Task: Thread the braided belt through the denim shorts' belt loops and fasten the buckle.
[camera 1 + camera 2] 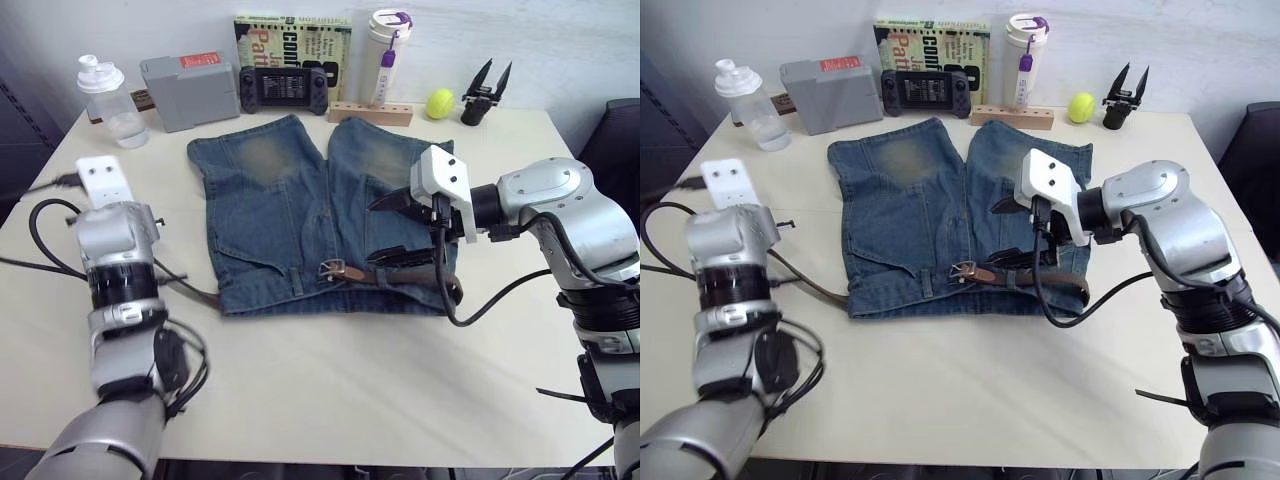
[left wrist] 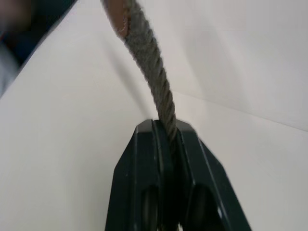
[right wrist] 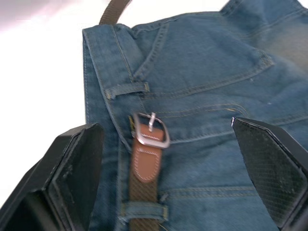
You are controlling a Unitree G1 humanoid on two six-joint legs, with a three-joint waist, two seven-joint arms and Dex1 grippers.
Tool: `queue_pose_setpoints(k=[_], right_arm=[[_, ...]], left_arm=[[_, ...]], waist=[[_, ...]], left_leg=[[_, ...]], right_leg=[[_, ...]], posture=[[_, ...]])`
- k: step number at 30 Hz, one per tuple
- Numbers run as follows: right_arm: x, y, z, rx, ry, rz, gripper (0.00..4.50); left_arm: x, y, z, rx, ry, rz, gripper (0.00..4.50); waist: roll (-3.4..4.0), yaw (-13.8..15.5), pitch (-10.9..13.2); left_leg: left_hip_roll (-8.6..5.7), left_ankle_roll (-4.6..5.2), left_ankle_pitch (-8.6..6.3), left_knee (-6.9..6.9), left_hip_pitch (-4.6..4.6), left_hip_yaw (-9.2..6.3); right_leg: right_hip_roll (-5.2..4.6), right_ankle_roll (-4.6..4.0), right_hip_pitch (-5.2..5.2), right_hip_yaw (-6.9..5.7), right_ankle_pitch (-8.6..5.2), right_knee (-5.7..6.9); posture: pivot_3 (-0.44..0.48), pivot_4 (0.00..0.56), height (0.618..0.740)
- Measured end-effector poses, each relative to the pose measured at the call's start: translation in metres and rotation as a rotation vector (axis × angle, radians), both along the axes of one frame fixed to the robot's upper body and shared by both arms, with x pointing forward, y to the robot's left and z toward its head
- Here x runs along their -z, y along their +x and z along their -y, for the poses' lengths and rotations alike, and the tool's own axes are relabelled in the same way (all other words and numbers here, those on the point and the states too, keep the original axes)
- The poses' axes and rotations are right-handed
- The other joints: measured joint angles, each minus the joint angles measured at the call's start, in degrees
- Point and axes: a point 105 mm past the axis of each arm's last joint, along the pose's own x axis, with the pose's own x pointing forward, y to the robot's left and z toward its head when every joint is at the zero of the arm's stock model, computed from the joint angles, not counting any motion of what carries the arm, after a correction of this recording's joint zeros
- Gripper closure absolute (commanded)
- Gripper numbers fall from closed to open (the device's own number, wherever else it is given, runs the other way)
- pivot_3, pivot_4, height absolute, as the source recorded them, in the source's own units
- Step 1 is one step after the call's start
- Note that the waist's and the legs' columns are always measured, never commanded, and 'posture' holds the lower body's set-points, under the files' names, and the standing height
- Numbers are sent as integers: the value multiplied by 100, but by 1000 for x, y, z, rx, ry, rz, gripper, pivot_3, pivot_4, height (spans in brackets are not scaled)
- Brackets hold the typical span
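Left gripper [image 2: 166, 144], jaws clenched on the belt's [image 2: 149, 62] free end, off the left edge of the shorts [image 1: 290, 215] on the worktop [image 1: 330, 390]. We see strap running through the waistband loops [image 3: 143, 210]; buckle [image 3: 150, 130] lies mid-waistband, not fastened. Right gripper [image 1: 395, 228] hovers just above the buckle, jaws released, wide apart. Our read: next is bringing the tip round to the buckle. We want the right jaws taking the free end from the left gripper above the shorts, and the left letting go, so the strap doesn't twist or drag the shorts. Bottle [image 1: 110, 100] and book [image 1: 292, 45] sit far back, out of the way.
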Motion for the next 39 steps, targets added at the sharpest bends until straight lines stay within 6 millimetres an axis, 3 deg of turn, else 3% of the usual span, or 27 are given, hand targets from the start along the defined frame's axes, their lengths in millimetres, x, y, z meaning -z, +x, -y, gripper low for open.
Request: queue_pose_setpoints(k=[2, 4, 5, 7, 10, 13, 18, 20, 21, 24, 27, 30, 33, 35, 36, 37, 39], right_arm=[[-2, 1, 0, 8, 3, 21, 0], [-5, 2, 0, 21, -4, 57, 0], [-7, 4, 1, 35, -9, 89, 0], [-12, 10, 4, 67, -35, 184, 0], [-12, 12, 2, 46, -117, 330, 0], [4, 9, -9, -16, -223, 434, 0], [27, 4, -40, -107, -217, 534, 0], [26, 4, -40, -110, -217, 541, 486], [26, 4, -41, -113, -215, 548, 1101], [26, 3, -42, -119, -213, 554, 2080], [25, 3, -43, -127, -212, 564, 3360], [27, 2, -46, -136, -202, 563, 4500], [27, 2, -47, -143, -194, 564, 4500], [30, 3, -49, -148, -180, 559, 4500], [30, 4, -49, -147, -180, 559, 4500], [31, 5, -49, -147, -176, 572, 4500], [31, 8, -49, -139, -161, 596, 4500]], left_arm=[[-3, -7, 58, 439, 20, 29, 4468], [-2, -31, 95, 771, 138, 12, 4468], [2, -42, 104, 886, 215, -11, 4468], [10, -60, 114, 1071, 302, -53, 4468], [14, -73, 125, 1232, 291, -69, 4468], [16, -79, 129, 1314, 287, -76, 4468], [12, -82, 141, 1410, 277, -52, 4468], [12, -82, 142, 1412, 275, -53, 4500], [13, -82, 141, 1414, 275, -55, 4500], [13, -82, 142, 1420, 275, -56, 4500], [13, -83, 144, 1432, 268, -55, 4500], [13, -83, 144, 1436, 266, -55, 3428], [13, -82, 141, 1419, 222, -66, 2599], [10, -84, 130, 1371, 50, -98, 1650], [9, -84, 129, 1370, 36, -99, 1463], [4, -92, 117, 1350, -140, -111, 969], [-7, -105, 103, 1336, -317, -121, 315]], waist=[[3, -32, 2], [5, -102, 3], [11, -134, 7], [32, -203, 18], [51, -232, 30], [53, -246, 32], [54, -237, 32], [54, -233, 32], [54, -229, 32], [54, -229, 32], [54, -231, 32], [54, -233, 32], [54, -234, 32], [55, -248, 33], [55, -249, 33], [56, -264, 34], [59, -267, 35]], left_leg=[[0, -12, -7, -1, 0, 2], [0, -14, -9, -8, 1, 5], [4, -14, -9, -11, 4, 13], [8, -12, -6, -18, 10, 19], [13, 4, 3, -17, 10, 17], [12, 24, 14, -16, 10, 18], [7, 50, 28, -4, 4, 14], [6, 53, 29, -3, 3, 10], [6, 54, 29, 0, 3, 4], [5, 54, 29, 1, 4, 4], [6, 54, 29, 0, 4, 4], [6, 55, 30, -1, 4, 2], [6, 56, 30, -1, 4, 1], [8, 57, 31, -1, 6, 0], [8, 57, 31, -2, 6, 0], [11, 57, 31, -2, 6, -1], [14, 56, 31, -1, 7, -5]], right_leg=[[-6, -1, 2, 4, 0, -30], [-4, -1, 2, 4, 0, -38], [0, -1, -1, 8, 0, -39], [2, -4, -1, 7, -2, -35], [2, -6, -4, 6, -4, -24], [1, -7, -4, 7, -4, -22], [-1, -6, 0, 3, -4, 6], [-2, -6, 2, 1, -4, 7], [-3, -6, 6, -3, -4, 6], [-3, -6, 7, -3, -3, 7], [-3, -6, 7, -3, -4, 8], [-2, -6, 7, -3, -4, 8], [-1, -6, 7, -4, -4, 8], [1, -6, 7, -3, -4, 10], [1, -6, 7, -3, -4, 10], [3, -6, 6, -1, -4, 8], [4, -6, 7, -1, -4, 8]], posture=[[0, 150, 697], [0, 150, 697], [0, 150, 697], [0, 150, 697], [0, 150, 697], [0, 150, 697], [0, 150, 697], [0, 150, 697], [0, 150, 697], [0, 150, 697], [0, 150, 697], [0, 150, 697], [0, 150, 697], [0, 150, 697], [0, 150, 697], [0, 150, 697], [0, 150, 697]])
